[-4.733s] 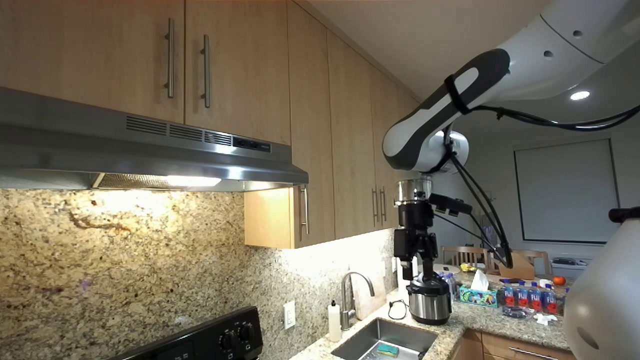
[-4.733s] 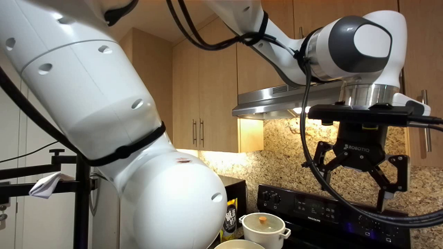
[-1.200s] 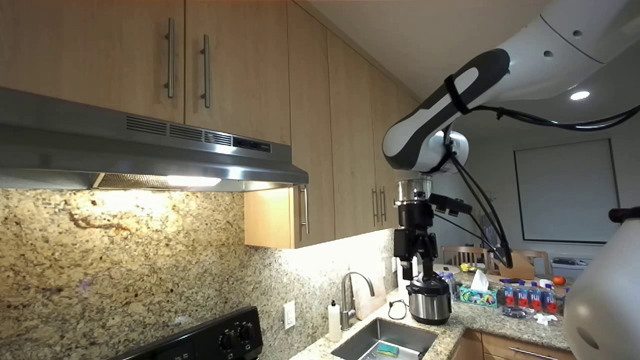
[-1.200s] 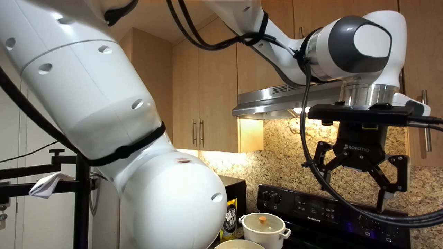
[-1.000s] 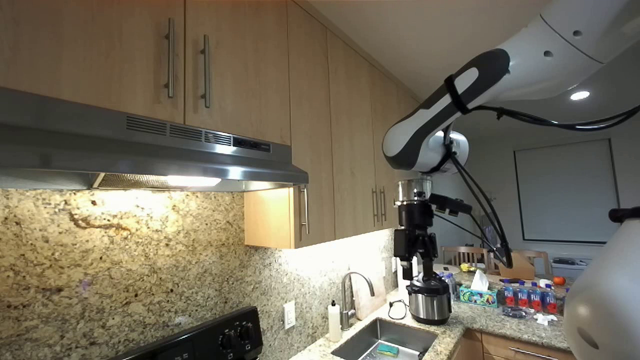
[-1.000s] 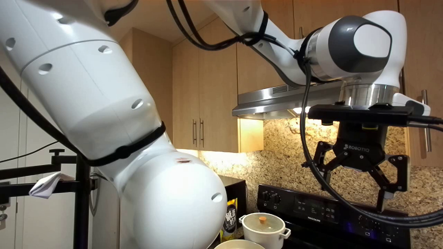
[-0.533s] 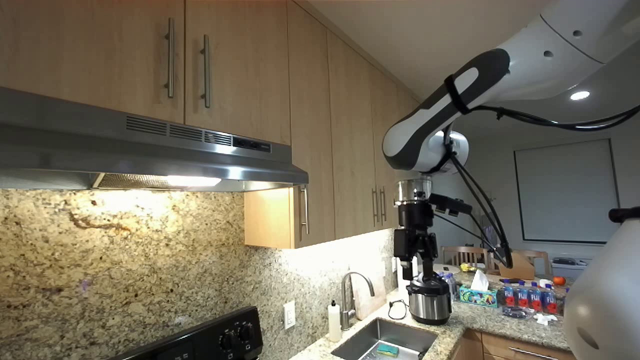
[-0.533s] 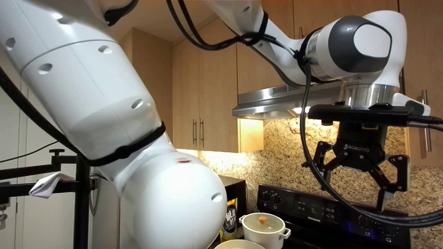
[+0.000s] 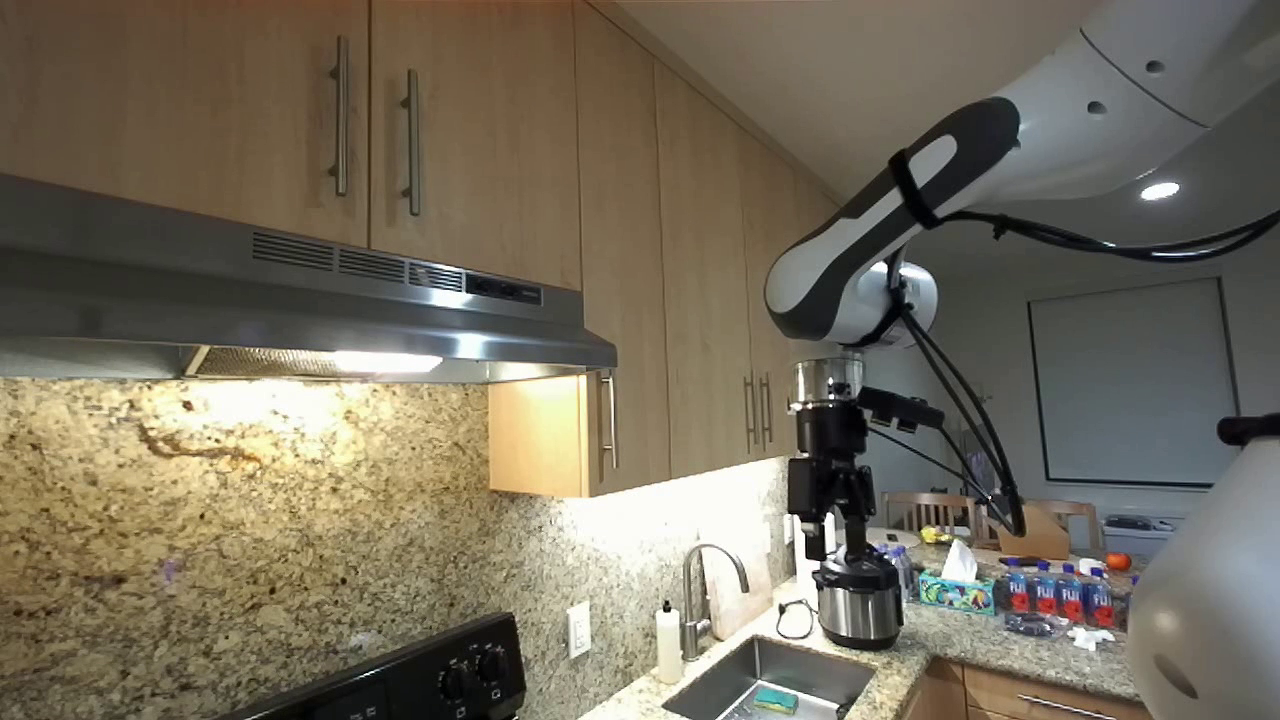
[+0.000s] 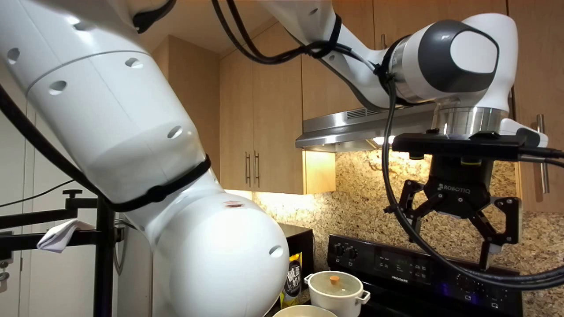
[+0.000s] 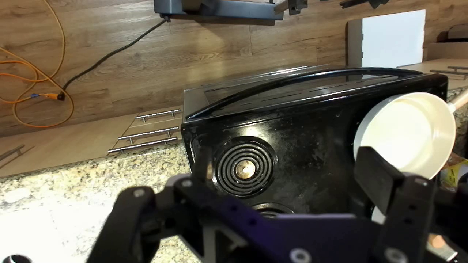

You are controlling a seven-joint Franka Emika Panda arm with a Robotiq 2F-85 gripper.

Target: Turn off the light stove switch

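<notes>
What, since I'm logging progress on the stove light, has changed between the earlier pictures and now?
Nothing has visibly changed: no move, no grasp, no release. The arm stayed put, the gripper stayed open, and the hood light stayed lit.

A kitchen; a stove [image 11: 314,160] with coil burners [image 11: 245,169] stands below a steel range hood [image 9: 300,305]; beside the sink [image 9: 805,665] rises a faucet [image 9: 690,640]; wood-toned cabinets [image 9: 480,130] hang above.
</notes>
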